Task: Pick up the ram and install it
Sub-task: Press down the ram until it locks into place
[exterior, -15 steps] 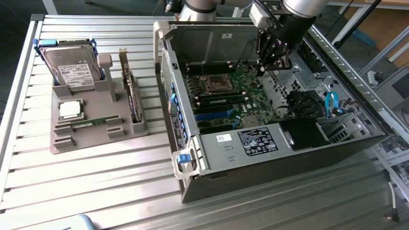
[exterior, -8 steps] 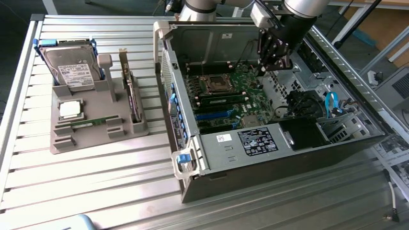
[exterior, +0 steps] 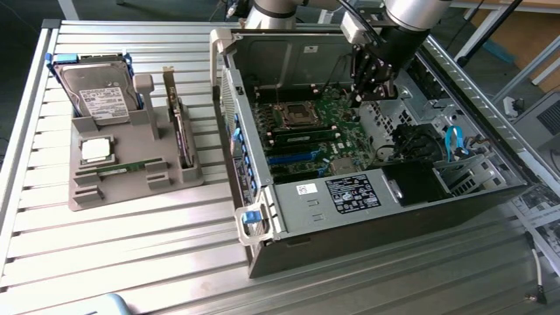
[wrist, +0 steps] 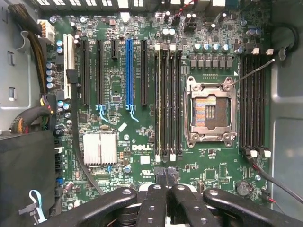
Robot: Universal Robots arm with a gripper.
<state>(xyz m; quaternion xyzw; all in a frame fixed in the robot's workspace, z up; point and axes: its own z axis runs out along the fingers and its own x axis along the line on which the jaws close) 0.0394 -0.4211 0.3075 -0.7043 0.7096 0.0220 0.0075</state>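
Robot arm [exterior: 410, 16] reaching into an open computer case [exterior: 385, 216] while the ram [exterior: 122, 168] lies outside it.

From my remote station I see the jaws pressed together with nothing between them, hanging over the motherboard [wrist: 142, 161] near the processor socket [wrist: 210, 111]. The ram, a thin green stick, stands on its long edge in a grey holder [exterior: 131, 191] on the counter [exterior: 131, 249]. It is at nine o'clock from the case, at five o'clock of the silver processor chip [exterior: 96, 149] and well apart from the jaws.
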